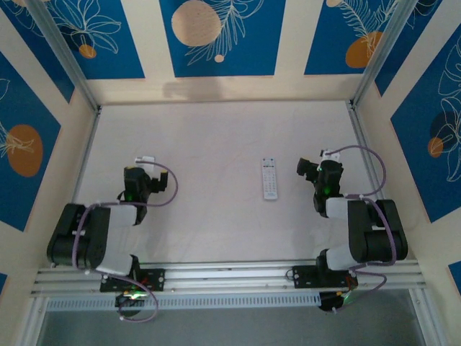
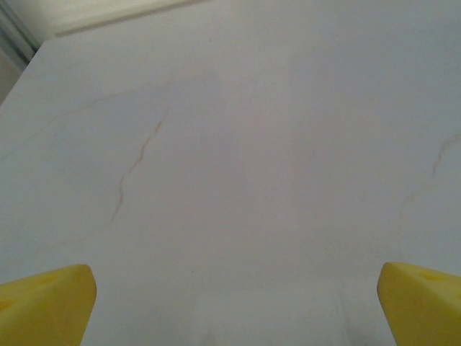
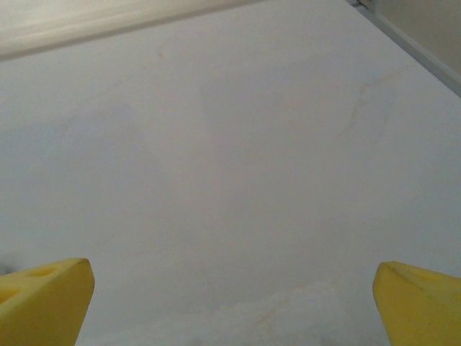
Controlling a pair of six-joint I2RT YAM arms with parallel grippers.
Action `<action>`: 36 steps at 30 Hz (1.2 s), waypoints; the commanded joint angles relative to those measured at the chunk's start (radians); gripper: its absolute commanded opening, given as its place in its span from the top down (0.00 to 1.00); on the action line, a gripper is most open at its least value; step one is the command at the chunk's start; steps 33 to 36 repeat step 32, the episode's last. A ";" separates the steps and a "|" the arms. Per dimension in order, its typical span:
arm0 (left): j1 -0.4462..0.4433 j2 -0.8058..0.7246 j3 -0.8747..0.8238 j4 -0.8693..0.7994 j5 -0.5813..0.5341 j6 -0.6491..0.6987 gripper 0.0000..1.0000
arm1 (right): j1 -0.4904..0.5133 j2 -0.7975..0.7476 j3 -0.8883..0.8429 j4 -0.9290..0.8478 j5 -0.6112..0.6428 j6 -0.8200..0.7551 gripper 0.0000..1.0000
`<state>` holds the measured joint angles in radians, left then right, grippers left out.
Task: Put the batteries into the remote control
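I have the remote control on the overhead camera: a slim white bar lying flat on the table, its long axis running away from the arm bases. The button face is up, with rows of small grey keys down its length. It sits right of the table's middle, between the two arms and roughly level with both wrists.

The right arm has its dark wrist near the remote on the remote's right side, not touching it, and what lies between them is plain pale table. The left arm is well apart from the remote, over on the left side of the table.

On the left wrist camera the left fingers show as two yellow tips at the bottom corners, spread wide with nothing held. Between them is pale table marked with thin reddish veins. The right fingers look the same on their own camera: yellow tips wide apart, gripping nothing, over bare pale table.

A purple-grey cable loops off each wrist. Blue wall panels with orange discs and white leaf outlines enclose the table, and a metal rail runs along the near edge
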<state>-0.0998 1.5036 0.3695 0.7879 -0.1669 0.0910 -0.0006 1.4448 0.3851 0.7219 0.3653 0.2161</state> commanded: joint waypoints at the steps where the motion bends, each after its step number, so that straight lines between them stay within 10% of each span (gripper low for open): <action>1: 0.044 0.028 -0.007 0.111 0.123 -0.061 0.00 | -0.015 0.091 -0.022 0.198 -0.181 -0.051 0.01; 36: 0.045 0.055 -0.014 0.177 0.075 -0.076 0.00 | 0.045 0.077 0.005 0.137 -0.041 -0.076 0.01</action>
